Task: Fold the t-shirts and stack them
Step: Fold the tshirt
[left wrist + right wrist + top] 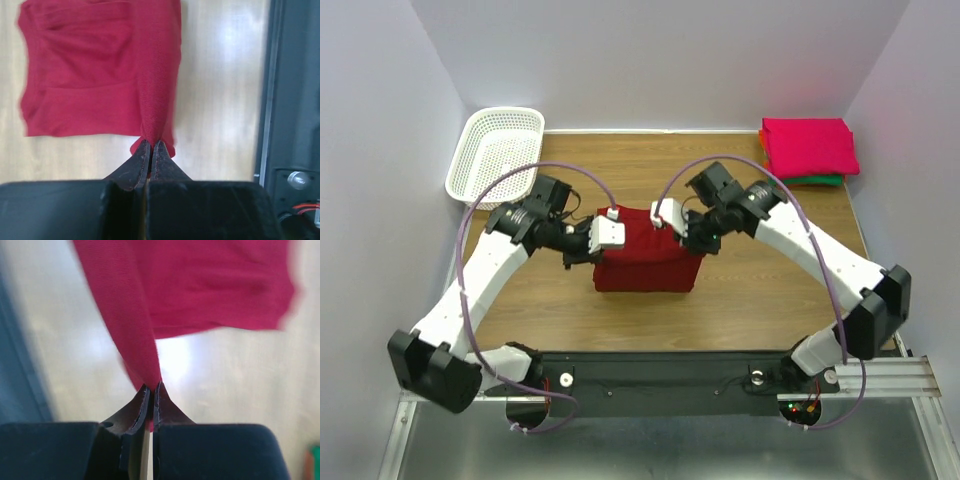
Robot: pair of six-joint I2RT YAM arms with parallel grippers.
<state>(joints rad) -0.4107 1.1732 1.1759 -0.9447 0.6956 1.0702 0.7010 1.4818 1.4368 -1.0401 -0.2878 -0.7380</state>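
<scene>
The dark red t-shirt [648,258] lies partly folded in the middle of the table. My left gripper [610,228] is shut on the left end of its near edge and my right gripper [663,214] is shut on the right end of its near edge. Both hold that edge lifted above the table. In the left wrist view the cloth [100,75] rises from the shut left gripper [152,144]. In the right wrist view the cloth [200,285] rises from the shut right gripper [151,387]. A folded bright pink shirt [810,145] lies on a green one [817,181] at the far right corner. The orange shirt shows as a thin edge at the stack's left side.
A white lattice basket [497,152] stands at the far left corner. The wooden table [760,290] runs to purple walls on three sides. A black rail [650,380] with the arm bases runs along the near edge.
</scene>
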